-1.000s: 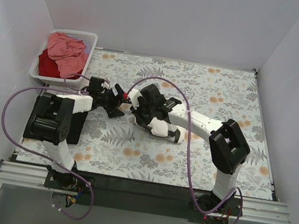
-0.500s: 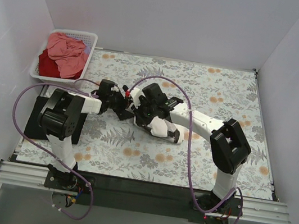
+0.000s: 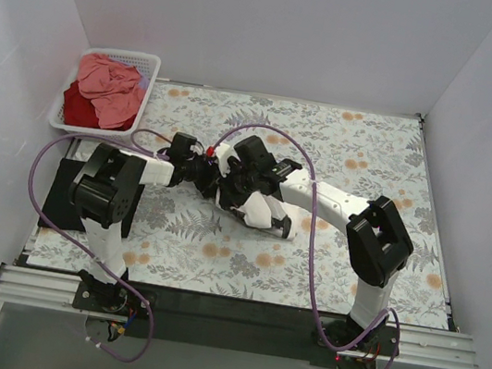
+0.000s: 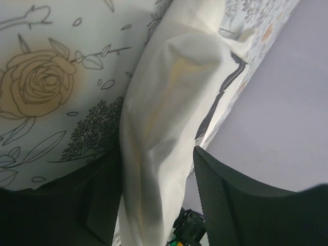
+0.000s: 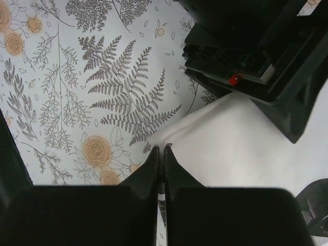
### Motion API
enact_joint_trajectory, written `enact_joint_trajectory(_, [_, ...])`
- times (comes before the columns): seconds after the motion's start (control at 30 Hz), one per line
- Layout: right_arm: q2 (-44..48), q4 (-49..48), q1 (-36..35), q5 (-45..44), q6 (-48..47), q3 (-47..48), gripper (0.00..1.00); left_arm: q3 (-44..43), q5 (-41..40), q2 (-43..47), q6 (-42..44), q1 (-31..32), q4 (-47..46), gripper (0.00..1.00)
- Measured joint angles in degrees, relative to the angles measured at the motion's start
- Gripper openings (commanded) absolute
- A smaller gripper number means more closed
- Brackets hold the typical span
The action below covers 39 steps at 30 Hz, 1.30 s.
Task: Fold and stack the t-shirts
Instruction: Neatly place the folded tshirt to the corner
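The cream-white t-shirt (image 3: 261, 208) is bunched at mid-table under both wrists. My right gripper (image 3: 226, 191) is shut on its edge; in the right wrist view the fingertips (image 5: 160, 148) pinch the cloth (image 5: 241, 148) well above the tablecloth. My left gripper (image 3: 205, 176) meets it from the left. In the left wrist view the cloth (image 4: 169, 102) hangs between the spread jaws (image 4: 156, 154), with a gap beside the right finger (image 4: 230, 205). The black t-shirt (image 3: 57, 197) lies flat at the left. The salmon-pink t-shirt (image 3: 107, 83) and dark red t-shirt (image 3: 76, 106) lie in the basket.
The white lattice basket (image 3: 149, 85) stands at the back left corner. The floral tablecloth (image 3: 372, 158) covers the table. White walls close in the left, back and right. Purple cables loop over both arms.
My left gripper has moved right, up to the right gripper and around the cream-white cloth. The left arm has stretched out, uncovering more of the black t-shirt. The right gripper has barely moved.
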<state>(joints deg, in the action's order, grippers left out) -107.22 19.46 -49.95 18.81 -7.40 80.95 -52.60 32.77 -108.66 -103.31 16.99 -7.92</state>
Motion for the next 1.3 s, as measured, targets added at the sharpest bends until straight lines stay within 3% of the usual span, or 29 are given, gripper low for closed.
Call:
enact_joint_trajectory(0.13, [0.0, -0.1, -0.3, 0.6, 0.9, 0.6, 0.01, -0.1, 1.2, 0.4, 2.3, 0.0, 4.0, 0.37])
enact_joint_trajectory(0.17, [0.1, -0.3, -0.5, 0.8, 1.2, 0.7, 0.01, 0.1, 1.1, 0.8, 3.1, 0.1, 5.3, 0.31])
enact_joint_trajectory(0.2, [0.2, -0.4, -0.8, 0.9, 1.4, 0.7, 0.01, 0.5, 1.0, 1.5, 4.0, 0.1, 6.5, 0.17])
enact_joint_trajectory(0.27, [0.5, -0.4, -1.5, 1.4, 1.8, 0.7, 0.01, 1.7, 0.7, 3.3, 6.2, 0.1, 9.0, 0.03])
enact_joint_trajectory(0.33, [0.9, -0.4, -2.3, 2.3, 2.4, 0.7, 0.14, 2.4, 0.2, 5.5, 9.0, 0.1, 12.0, 0.0])
enact_joint_trajectory(0.37, [1.1, -0.4, -2.5, 2.8, 2.7, 0.7, 0.29, 2.4, -0.2, 6.7, 10.6, 0.1, 13.7, 0.0])
enact_joint_trajectory(0.43, [1.7, -0.4, -2.9, 3.7, 3.5, 0.7, 0.47, 2.2, -0.9, 8.9, 13.8, 0.0, 16.7, 0.0])
enact_joint_trajectory(0.6, [5.6, -1.2, -2.9, 5.2, 3.8, -0.5, 0.71, -3.1, -3.6, 11.1, 25.3, -0.4, 28.3, 0.0])
enact_joint_trajectory(0.7, [9.7, -1.3, -1.7, 6.4, 3.7, -2.6, 0.98, -8.3, -7.4, 11.5, 32.9, -0.4, 36.1, 0.0])
enact_joint_trajectory(0.97, [16.9, -0.6, 5.0, 7.9, 0.3, -7.0, 0.98, -14.3, -20.7, 16.8, 48.8, -1.0, 53.1, 0.0])
enact_joint_trajectory(1.3, [17.8, 0.8, 8.1, 6.4, -1.9, -10.6, 0.99, -16.9, -31.3, 25.1, 61.9, -2.5, 68.0, 0.0])
